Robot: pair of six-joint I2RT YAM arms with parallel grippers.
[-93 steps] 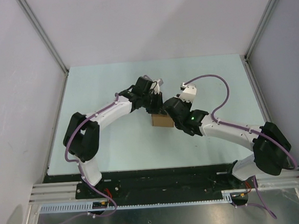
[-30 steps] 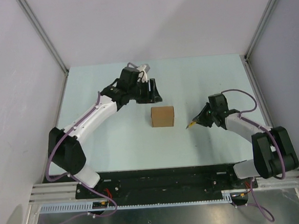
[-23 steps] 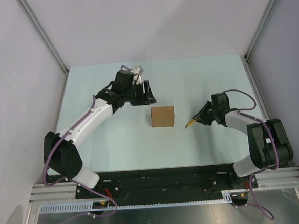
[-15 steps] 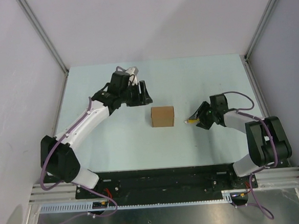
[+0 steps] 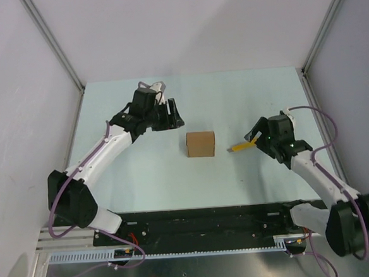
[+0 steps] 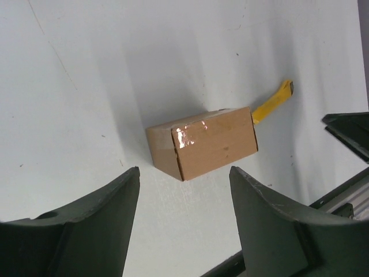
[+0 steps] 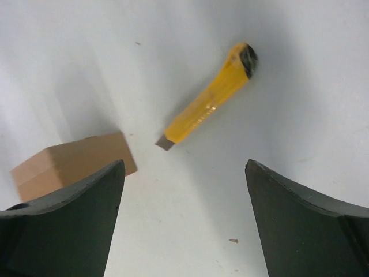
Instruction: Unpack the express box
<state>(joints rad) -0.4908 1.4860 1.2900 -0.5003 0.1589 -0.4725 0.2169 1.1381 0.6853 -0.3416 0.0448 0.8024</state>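
As you look from above, the box (image 5: 201, 144) sits closed midway between the table's (image 5: 143, 179) edges, with the knife (image 5: 241, 146) just right of it. Your left wrist view shows the left hand (image 6: 184, 173) released and empty, the box beyond its fingers. Your right wrist view shows the right hand (image 7: 184, 167) released above the knife, not touching it.

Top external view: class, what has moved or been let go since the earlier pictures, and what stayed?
Both grippers drew back from the small brown cardboard box, the left gripper slightly left, the right gripper rightward. The right one released the slim yellow utility knife, which now lies beside the box. The box stayed put.
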